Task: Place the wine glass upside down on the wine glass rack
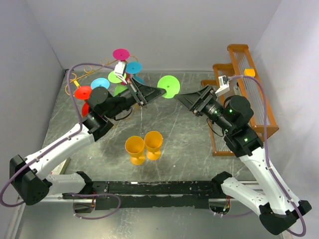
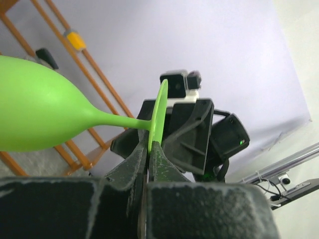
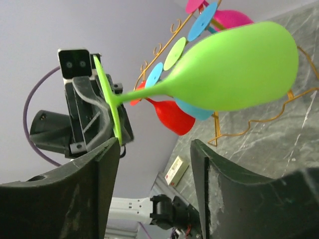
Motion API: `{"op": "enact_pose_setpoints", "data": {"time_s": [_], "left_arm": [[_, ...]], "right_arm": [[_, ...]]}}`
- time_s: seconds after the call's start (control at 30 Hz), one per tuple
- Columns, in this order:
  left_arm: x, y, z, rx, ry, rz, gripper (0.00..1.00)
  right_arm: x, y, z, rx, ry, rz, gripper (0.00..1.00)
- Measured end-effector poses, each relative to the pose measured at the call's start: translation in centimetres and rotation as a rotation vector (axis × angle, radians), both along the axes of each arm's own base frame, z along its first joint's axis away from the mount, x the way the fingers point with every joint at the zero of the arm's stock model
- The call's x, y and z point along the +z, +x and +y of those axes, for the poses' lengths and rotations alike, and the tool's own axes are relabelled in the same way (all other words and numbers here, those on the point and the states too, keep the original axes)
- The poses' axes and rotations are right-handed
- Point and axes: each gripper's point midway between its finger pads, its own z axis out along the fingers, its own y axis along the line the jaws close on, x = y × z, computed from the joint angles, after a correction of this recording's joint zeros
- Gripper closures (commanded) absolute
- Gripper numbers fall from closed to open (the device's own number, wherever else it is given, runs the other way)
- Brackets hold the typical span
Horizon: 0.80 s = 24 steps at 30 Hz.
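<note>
Grey marble bench (image 1: 179, 144), white walls. Your wooden slatted rack (image 1: 251, 94) sits back right. The wine glass rack (image 1: 75, 79), gold wire, is back left with coloured glasses hanging foot-up. Two orange goblets (image 1: 135, 149) stand side by side mid-bench. Your left tool (image 1: 160, 92) is pinching the green wine glass (image 1: 168, 85) by its foot rim, held in the air right of the wine glass rack. Right tool (image 1: 180, 98) is spread, just beside the stem.

Green plastic wine glass (image 1: 168, 85) hangs between my left gripper (image 1: 163, 92) and right gripper (image 1: 180, 98); gold wire rack (image 1: 73, 78) behind-left, orange wooden rack (image 1: 238, 49) right, yellow goblets (image 1: 135, 148) in front.
</note>
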Motion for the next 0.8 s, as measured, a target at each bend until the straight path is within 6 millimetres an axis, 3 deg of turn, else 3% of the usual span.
{"op": "enact_pose_setpoints", "data": {"time_s": [0.1,0.37,0.63,0.8], "left_arm": [[2.1,0.8,0.5,-0.005,-0.009,-0.038,0.93],[9.1,5.7,4.2,0.076,-0.007,-0.149,0.93],[12.3,10.3,11.1,0.240,0.020,-0.208,0.93],[12.0,13.4,15.6,0.343,0.056,-0.202,0.93]], "right_arm": [[0.6,-0.2,-0.8,-0.034,0.007,-0.020,0.37],[1.8,-0.6,-2.5,-0.114,0.007,-0.063,0.36],[1.2,-0.2,-2.7,-0.130,-0.012,-0.054,0.36],[0.8,0.2,-2.5,-0.133,-0.028,-0.047,0.36]]}}
